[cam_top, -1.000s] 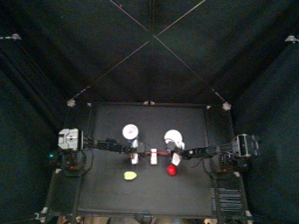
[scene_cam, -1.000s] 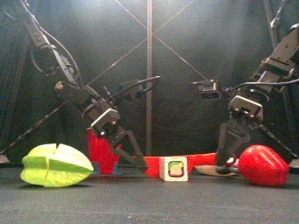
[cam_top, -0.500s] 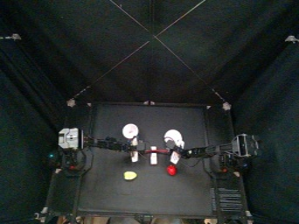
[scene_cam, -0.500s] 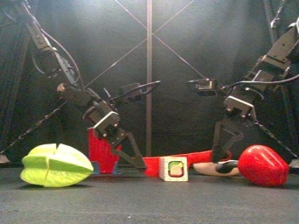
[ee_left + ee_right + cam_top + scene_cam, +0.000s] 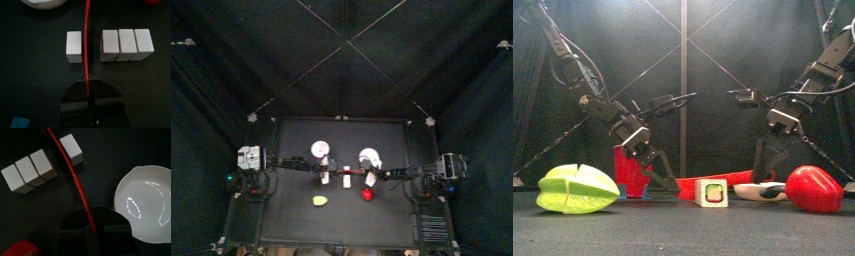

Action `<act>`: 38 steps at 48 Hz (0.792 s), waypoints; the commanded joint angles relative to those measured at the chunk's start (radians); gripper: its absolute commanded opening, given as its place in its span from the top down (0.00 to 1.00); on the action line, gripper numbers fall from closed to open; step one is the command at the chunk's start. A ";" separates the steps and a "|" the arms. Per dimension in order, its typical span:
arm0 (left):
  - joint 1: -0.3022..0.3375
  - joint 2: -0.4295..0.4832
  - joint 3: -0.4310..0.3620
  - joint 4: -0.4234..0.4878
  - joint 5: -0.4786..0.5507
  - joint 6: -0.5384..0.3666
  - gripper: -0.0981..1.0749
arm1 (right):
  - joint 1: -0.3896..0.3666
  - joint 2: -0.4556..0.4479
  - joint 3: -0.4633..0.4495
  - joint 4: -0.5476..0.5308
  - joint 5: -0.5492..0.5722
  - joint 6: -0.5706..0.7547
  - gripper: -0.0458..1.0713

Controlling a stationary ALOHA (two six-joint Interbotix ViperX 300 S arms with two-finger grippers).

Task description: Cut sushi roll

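On the tabletop (image 5: pixel 291 225) my sushi roll (image 5: pixel 127 45) lies at the middle as three pieces touching side by side, with one cut piece (image 5: pixel 74 46) just apart from them at the back; the knife (image 5: pixel 87 37) runs through the gap between that piece and the rest. My left end effector (image 5: pixel 91 92) comes in from the left and my right end effector (image 5: pixel 91 225) from the right, the knife reaching between both; a red cup stands behind the roll on the left, a white pan behind it on the right. Toward the front edge the left toy fruit (image 5: pixel 576 189) lies left of the roll and the right toy fruit (image 5: pixel 814 189) right of it, well apart from each other.
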 commanded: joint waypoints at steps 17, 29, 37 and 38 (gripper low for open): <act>-0.063 -0.107 -0.020 0.015 -0.028 -0.003 0.74 | -0.012 -0.132 -0.043 -0.003 0.025 0.009 0.71; -0.084 -0.115 -0.020 0.015 -0.035 -0.003 0.74 | 0.009 -0.140 -0.037 -0.003 0.026 0.009 0.71; -0.084 -0.112 -0.025 0.015 -0.035 -0.003 0.74 | 0.015 -0.140 -0.035 -0.003 0.025 0.008 0.71; -0.084 -0.114 -0.025 0.015 -0.035 -0.003 0.74 | 0.015 -0.138 -0.035 -0.003 0.025 0.008 0.71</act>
